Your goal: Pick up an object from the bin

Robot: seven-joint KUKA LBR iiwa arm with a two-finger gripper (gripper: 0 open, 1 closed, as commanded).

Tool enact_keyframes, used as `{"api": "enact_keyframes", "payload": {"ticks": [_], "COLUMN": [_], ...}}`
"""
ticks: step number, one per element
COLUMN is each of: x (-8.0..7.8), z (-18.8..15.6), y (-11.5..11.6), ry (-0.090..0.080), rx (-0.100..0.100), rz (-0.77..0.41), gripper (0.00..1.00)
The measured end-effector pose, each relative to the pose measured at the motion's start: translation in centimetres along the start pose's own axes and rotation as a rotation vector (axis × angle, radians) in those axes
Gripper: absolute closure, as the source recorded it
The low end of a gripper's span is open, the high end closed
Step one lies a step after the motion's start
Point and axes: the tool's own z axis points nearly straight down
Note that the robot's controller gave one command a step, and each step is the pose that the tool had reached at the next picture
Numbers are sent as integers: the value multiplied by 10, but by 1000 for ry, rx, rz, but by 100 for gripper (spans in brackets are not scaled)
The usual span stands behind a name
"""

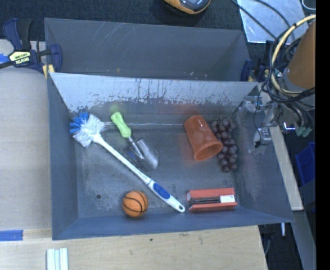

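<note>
Six small things lie spread over the floor of the grey bin, each in its own place rather than heaped. Over at the right wall, level with the back half of the floor, hangs the gripper, a pale metal piece below a tangle of cables and the arm's orange cover (from where I stand I cannot tell whether it is released or clenched). It sits above the sloping right wall rather than above the floor, apart from the things below.

Nearest to it is the bunch of dark grapes, lying at the foot of that wall, a little to the gripper's left. Just beside the grapes, on their far side, is the orange cup, tipped over with its mouth toward the front. Near the front right corner lies the red stapler.

A dish brush runs slantwise from its blue-and-white bristles at the back left to a blue grip close to the stapler. A green-handled trowel lies just beside the brush's handle. The small basketball rests at the front, near the brush's grip.
</note>
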Motion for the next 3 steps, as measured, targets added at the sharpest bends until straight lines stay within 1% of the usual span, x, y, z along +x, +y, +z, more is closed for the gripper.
{"api": "enact_keyframes", "payload": {"ticks": [1, 2, 3], "x": [-1, 21, 23], "z": [-5, 90, 87], "y": [1, 70, 43], "ry": [-9, 5, -11], "rx": [2, -1, 3], "rz": [-3, 79, -250], "gripper": [0, 0, 100]}}
